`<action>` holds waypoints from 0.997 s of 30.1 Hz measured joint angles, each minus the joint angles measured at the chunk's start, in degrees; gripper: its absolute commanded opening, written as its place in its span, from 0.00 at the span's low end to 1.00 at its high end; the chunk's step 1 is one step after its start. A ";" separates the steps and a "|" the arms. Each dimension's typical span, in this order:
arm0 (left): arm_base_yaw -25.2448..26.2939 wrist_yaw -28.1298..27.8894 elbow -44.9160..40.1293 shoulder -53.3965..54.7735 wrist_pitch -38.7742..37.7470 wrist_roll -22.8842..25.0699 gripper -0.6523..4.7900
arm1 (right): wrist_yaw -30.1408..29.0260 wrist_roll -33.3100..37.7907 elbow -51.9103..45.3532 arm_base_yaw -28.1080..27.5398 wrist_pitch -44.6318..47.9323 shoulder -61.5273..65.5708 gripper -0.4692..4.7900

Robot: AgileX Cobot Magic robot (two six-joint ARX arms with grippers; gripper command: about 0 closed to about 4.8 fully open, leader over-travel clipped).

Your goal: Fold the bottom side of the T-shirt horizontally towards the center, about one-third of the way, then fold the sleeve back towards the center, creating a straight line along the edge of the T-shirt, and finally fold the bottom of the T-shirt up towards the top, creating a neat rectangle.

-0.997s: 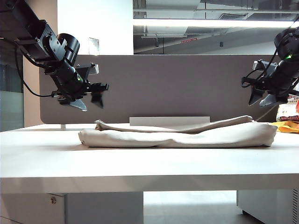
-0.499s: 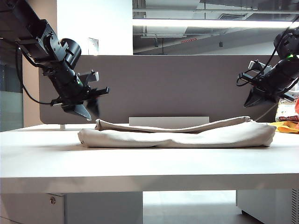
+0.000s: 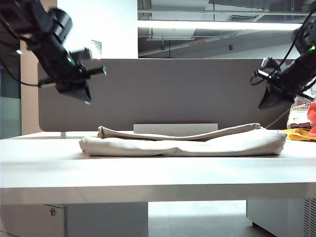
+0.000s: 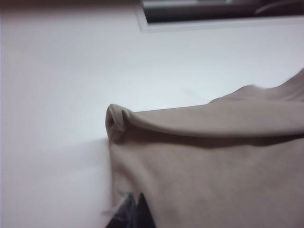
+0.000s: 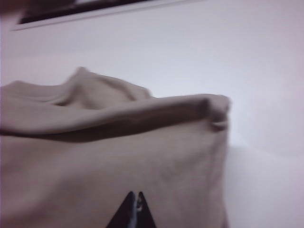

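Now shut and empty: left gripper (image 3: 83, 94) and right gripper (image 3: 268, 101), risen higher above T-shirt (image 3: 182, 142), which lies folded flat on table (image 3: 148, 168). Looks finished, probably retreating.

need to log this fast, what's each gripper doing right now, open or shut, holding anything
Left gripper: shut, holding nothing, up in the air above the left end of the folded T-shirt.
Right gripper: shut, holding nothing, raised above the shirt's right end.

I'm watching level across the table (image 3: 148, 173) from its front edge; my wrist cameras are looking down closely, sharing the T-shirt (image 3: 182, 143).
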 measured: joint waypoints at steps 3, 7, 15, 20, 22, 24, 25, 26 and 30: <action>-0.04 -0.85 -8.26 -7.10 5.03 -0.52 0.11 | -0.04 0.04 -5.99 0.52 5.09 -5.14 0.08; 0.00 -1.55 -16.59 -15.02 8.50 -0.85 0.11 | -0.09 3.02 -17.64 0.55 11.50 -14.49 0.08; -0.02 -2.58 -35.04 -31.61 8.92 -0.85 0.11 | 1.03 5.09 -44.57 0.57 20.28 -33.57 0.08; -0.04 -2.84 -46.29 -40.35 11.17 -0.87 0.11 | 2.78 6.36 -59.49 0.52 26.05 -44.44 0.08; -0.04 -2.95 -50.49 -43.63 12.00 -0.87 0.11 | 2.82 7.50 -63.71 0.55 27.28 -47.36 0.08; -0.07 -2.93 -54.90 -47.34 12.26 -1.42 0.11 | 3.26 8.07 -66.75 0.57 27.93 -49.75 0.08; -0.07 -2.93 -57.29 -49.24 12.24 -2.23 0.11 | 3.26 8.15 -68.57 0.50 28.06 -51.49 0.08; -0.07 -2.95 -59.10 -50.69 12.20 -2.82 0.11 | 3.23 8.24 -69.96 0.52 28.17 -52.65 0.09; -0.04 -2.97 -66.25 -57.90 11.85 -5.03 0.11 | 3.28 9.49 -74.69 0.59 27.82 -54.97 0.09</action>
